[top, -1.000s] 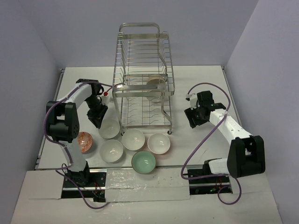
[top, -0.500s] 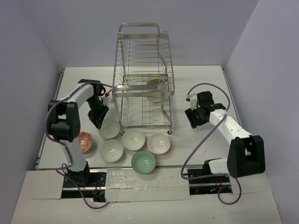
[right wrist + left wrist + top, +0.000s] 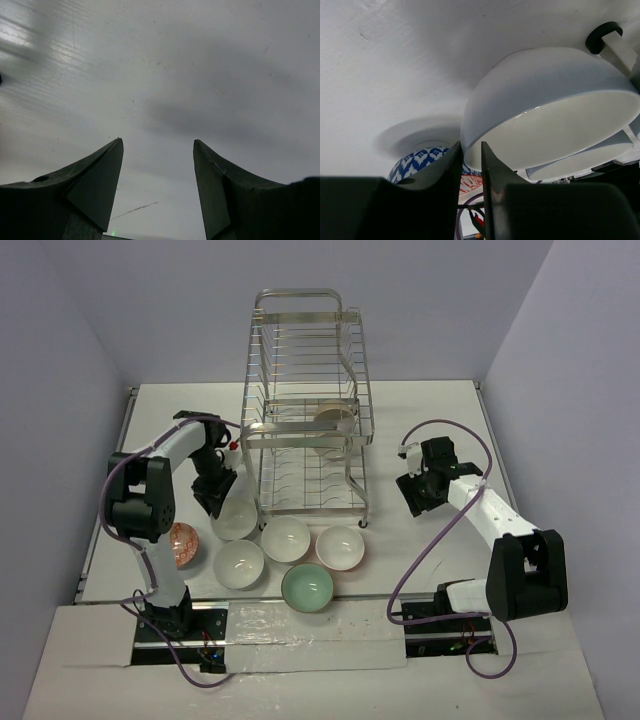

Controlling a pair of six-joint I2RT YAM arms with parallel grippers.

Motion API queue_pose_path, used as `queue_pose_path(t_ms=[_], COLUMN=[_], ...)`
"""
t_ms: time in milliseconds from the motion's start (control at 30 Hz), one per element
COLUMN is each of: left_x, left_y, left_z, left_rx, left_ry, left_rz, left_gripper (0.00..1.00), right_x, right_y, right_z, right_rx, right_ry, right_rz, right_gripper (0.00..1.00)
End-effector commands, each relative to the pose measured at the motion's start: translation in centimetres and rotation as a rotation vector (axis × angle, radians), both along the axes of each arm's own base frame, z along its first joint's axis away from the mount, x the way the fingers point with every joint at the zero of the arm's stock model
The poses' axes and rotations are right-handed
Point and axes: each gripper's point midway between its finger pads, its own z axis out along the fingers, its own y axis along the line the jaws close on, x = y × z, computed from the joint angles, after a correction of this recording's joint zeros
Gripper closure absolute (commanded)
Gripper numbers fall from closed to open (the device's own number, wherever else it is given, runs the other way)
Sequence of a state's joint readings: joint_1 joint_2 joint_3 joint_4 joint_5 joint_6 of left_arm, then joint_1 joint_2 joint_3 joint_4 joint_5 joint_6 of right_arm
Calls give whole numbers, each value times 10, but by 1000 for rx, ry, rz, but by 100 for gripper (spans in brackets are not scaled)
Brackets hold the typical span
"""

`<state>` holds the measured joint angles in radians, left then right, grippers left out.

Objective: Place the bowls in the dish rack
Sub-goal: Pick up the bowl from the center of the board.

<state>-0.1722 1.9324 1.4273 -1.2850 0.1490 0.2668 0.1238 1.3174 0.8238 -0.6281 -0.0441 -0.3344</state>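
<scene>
My left gripper (image 3: 216,496) (image 3: 470,146) is partly open around the near rim of a white bowl (image 3: 238,520) (image 3: 545,95), which sits flat on the table left of the dish rack (image 3: 306,390). Two more white bowls (image 3: 241,562) (image 3: 285,538), a white bowl with a pinkish rim (image 3: 339,548), a mint green bowl (image 3: 307,587) and an orange-red patterned bowl (image 3: 181,543) sit in front of the rack. A pale bowl (image 3: 333,417) stands in the rack's upper tier. My right gripper (image 3: 412,495) (image 3: 157,145) hangs open over bare table, right of the rack.
In the left wrist view, a bowl with a blue-and-white patterned outside (image 3: 420,159) and another white bowl (image 3: 580,161) lie just behind the one at the gripper. The rack's black foot (image 3: 601,35) is close by. Walls enclose the table (image 3: 430,420) on three sides.
My left arm has shifted slightly to the right, with the white bowl not yet gripped. The right arm has not moved.
</scene>
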Motion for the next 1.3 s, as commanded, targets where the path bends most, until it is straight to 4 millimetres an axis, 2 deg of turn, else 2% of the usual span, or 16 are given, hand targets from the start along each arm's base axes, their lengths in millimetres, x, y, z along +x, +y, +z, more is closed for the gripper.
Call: queue_pose_path(t_ms=[0, 67, 467, 667, 933, 1267], left_x=[-4, -5, -7, -7, -2, 19], left_y=[-8, -8, -8, -9, -5, -4], left_z=[3, 3, 0, -1, -2, 10], left_rx=[-13, -10, 7, 10, 44, 66], left_ry=[20, 23, 35, 37, 13, -80], left_rz=[1, -1, -16, -18, -21, -13], left_gripper=[73, 71, 84, 100, 100, 100], right_x=[6, 5, 4, 4, 4, 4], right_y=[-4, -4, -6, -6, -8, -6], right_z=[3, 3, 2, 2, 1, 1], right_rx=[-10, -12, -21, -25, -33, -27], right_ry=[-36, -34, -31, -34, -34, -30], right_rz=[-1, 0, 0, 1, -3, 6], right_gripper=[34, 34, 34, 34, 34, 34])
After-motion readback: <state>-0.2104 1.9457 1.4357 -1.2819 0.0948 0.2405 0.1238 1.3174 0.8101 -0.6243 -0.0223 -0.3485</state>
